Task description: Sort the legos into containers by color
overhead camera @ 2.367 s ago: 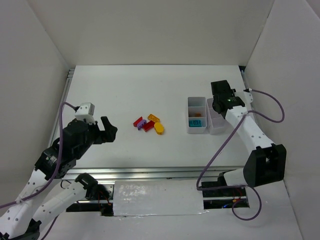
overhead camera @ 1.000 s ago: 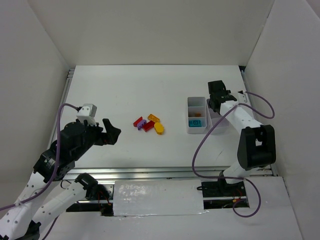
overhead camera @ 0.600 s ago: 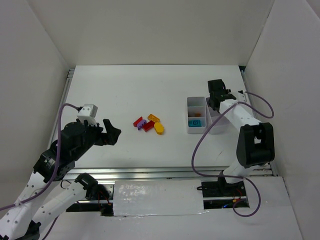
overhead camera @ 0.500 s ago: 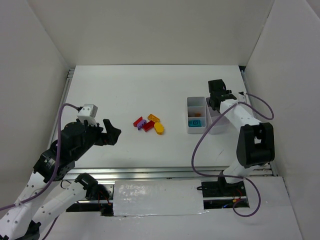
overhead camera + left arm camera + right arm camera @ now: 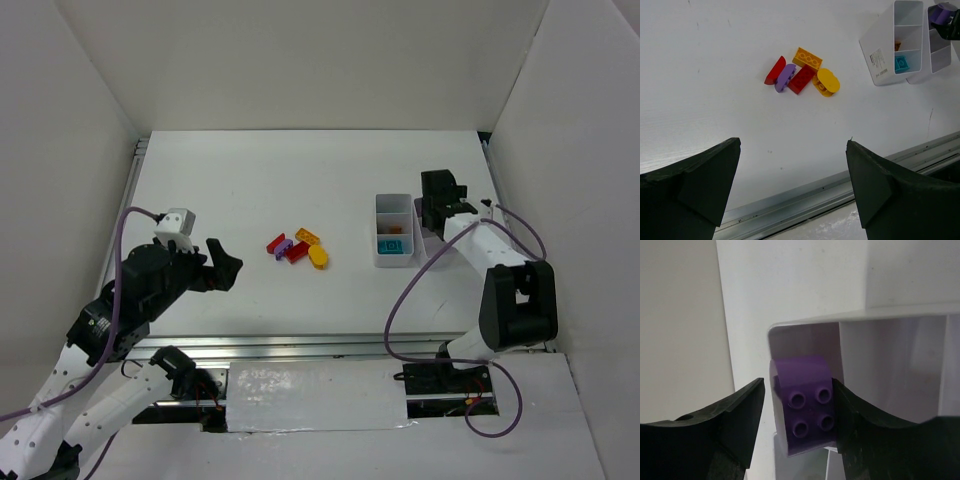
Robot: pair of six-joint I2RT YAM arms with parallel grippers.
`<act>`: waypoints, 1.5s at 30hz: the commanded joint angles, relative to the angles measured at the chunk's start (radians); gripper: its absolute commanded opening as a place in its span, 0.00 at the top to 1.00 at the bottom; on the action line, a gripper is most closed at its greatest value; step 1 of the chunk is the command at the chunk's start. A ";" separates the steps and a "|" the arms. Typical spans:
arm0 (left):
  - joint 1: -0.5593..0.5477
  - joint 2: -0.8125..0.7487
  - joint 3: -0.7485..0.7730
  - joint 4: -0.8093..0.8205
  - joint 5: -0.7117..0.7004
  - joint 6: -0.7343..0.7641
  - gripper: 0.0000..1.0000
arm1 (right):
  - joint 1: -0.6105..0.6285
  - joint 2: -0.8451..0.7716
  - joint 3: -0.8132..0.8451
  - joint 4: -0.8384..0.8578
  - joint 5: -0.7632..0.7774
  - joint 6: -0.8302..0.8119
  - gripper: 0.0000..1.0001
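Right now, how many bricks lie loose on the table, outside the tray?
5, clustered together on the table: red oval, purple brick, red rectangle, orange rectangle, yellow oval. Another could hide beneath them.

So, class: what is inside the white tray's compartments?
A purple brick in the right column's far compartment; an orange piece and a teal brick in the left column's middle and near ones. Walls of the tray hide much of the other floors.
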 commanded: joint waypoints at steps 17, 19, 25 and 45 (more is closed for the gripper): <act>0.000 -0.006 -0.005 0.051 0.014 0.015 0.01 | -0.018 -0.046 -0.018 -0.073 -0.021 -0.116 0.32; 0.000 -0.005 -0.007 0.049 0.014 0.017 0.01 | -0.033 -0.036 -0.023 -0.053 -0.050 -0.131 0.39; 0.000 0.000 -0.004 0.045 -0.006 0.009 0.01 | -0.006 -0.067 -0.011 0.087 -0.178 -0.394 0.45; 0.002 0.011 0.038 -0.100 -0.357 -0.158 0.00 | 0.559 0.039 0.236 -0.089 -0.015 -0.774 0.22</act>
